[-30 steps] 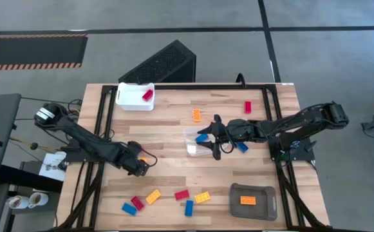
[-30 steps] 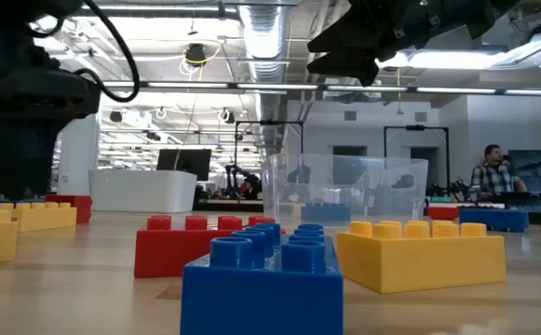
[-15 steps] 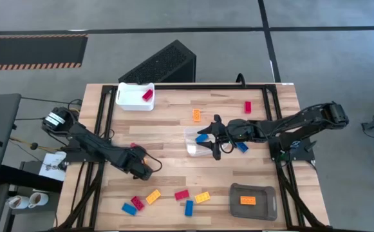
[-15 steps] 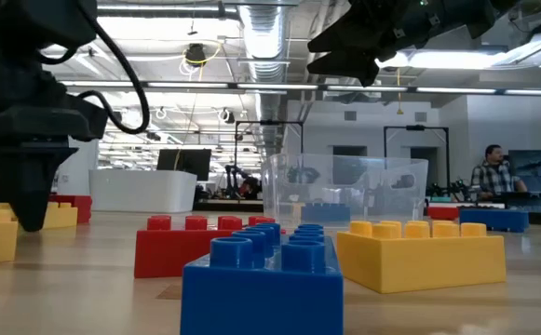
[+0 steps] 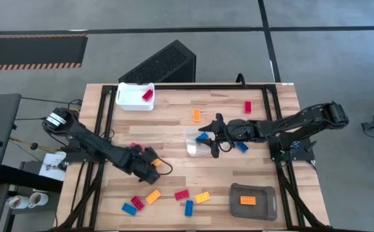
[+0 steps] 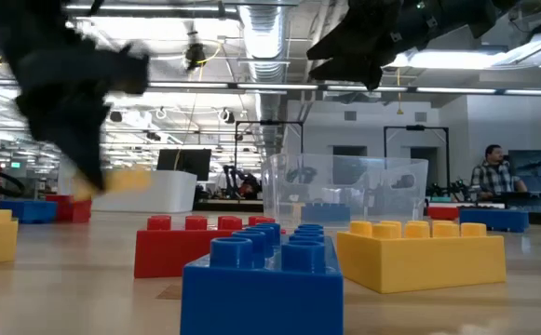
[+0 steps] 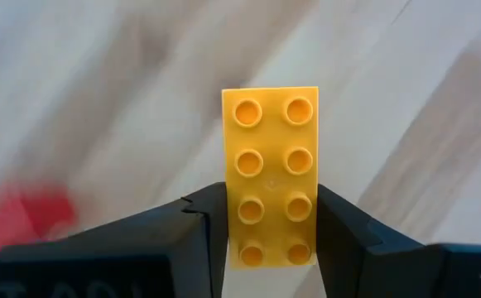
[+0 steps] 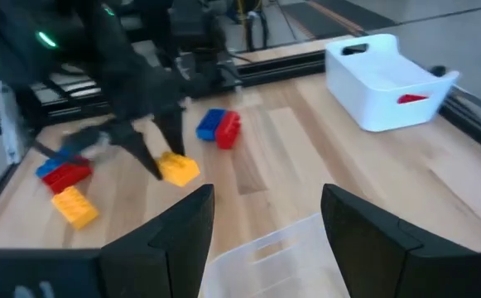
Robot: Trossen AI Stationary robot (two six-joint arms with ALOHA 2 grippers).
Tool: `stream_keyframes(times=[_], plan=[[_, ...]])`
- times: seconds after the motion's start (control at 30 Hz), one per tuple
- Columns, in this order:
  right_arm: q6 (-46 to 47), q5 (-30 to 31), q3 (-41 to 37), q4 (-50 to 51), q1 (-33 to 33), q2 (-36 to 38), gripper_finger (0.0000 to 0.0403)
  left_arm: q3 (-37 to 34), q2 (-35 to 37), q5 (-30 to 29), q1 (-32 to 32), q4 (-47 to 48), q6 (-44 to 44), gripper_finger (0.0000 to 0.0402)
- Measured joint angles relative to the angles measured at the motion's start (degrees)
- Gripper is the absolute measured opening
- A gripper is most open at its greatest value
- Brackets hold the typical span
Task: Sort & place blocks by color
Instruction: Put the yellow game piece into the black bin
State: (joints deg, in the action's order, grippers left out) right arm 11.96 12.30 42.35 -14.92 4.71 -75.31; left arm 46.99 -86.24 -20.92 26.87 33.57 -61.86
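Since the earlier frames the left gripper (image 5: 153, 162) has moved over the wooden table (image 5: 174, 96) toward its middle and now pinches a yellow block (image 7: 271, 174) between its 2 fingers, where before they stood spread and bare. In the low view that block (image 6: 116, 180) hangs tilted in the air, clear of the tabletop.

The right gripper (image 5: 207, 143) has not shifted; it hovers over the clear container (image 5: 196, 143) near the table's middle, fingers spread with nothing between them. A blue block (image 5: 203, 137) lies in that container.

The table is pale butcher-block planking inside a black frame. A white bin (image 5: 134, 96) at the far left corner holds 1 red block (image 5: 147, 95); a grey tray (image 5: 253, 200) at the near right corner holds 1 orange block (image 5: 248, 200). Loose blocks in red, blue and yellow (image 5: 203, 197) lie along the near edge.

Beyond the table the floor is grey concrete with a striped mat. The low view looks into a bright open workshop with exposed ceiling ducts, and a person (image 6: 490, 175) sits far off on the right.
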Motion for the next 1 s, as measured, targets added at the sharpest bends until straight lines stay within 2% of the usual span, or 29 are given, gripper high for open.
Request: stream_keyframes(times=[0.17,0.23,0.3,0.5,0.6,0.8,1.0], plan=[[-0.05,0.34,0.01,-0.34,0.02,0.00,0.0244,-2.30,6.48,-5.27,-1.17,-10.39,12.17,0.0103],[-0.22,1.73,0.02,-0.58,0.04,0.00,0.0244,-5.09,8.51,-7.17,-2.41,-20.38,18.21,0.0103],[-0.23,3.01,0.02,-0.80,0.02,0.00,0.0244,-8.86,10.03,-6.45,-4.42,-31.65,25.09,0.0103],[-0.95,3.24,0.02,-3.48,0.07,0.00,0.0244,-19.18,11.52,5.89,-13.99,-70.22,41.55,0.0103],[-2.22,2.97,0.02,-6.99,0.36,0.00,0.0244,-21.61,11.50,13.55,-18.92,-83.11,45.75,0.0103],[-4.90,2.69,0.02,-18.17,-0.30,-0.22,0.0244,-21.03,10.81,18.54,-24.27,-90.28,51.71,0.0103],[-4.90,2.54,0.09,-22.79,-1.24,-3.40,0.0246,-19.59,9.73,23.27,-26.01,-89.68,51.94,0.0103]])
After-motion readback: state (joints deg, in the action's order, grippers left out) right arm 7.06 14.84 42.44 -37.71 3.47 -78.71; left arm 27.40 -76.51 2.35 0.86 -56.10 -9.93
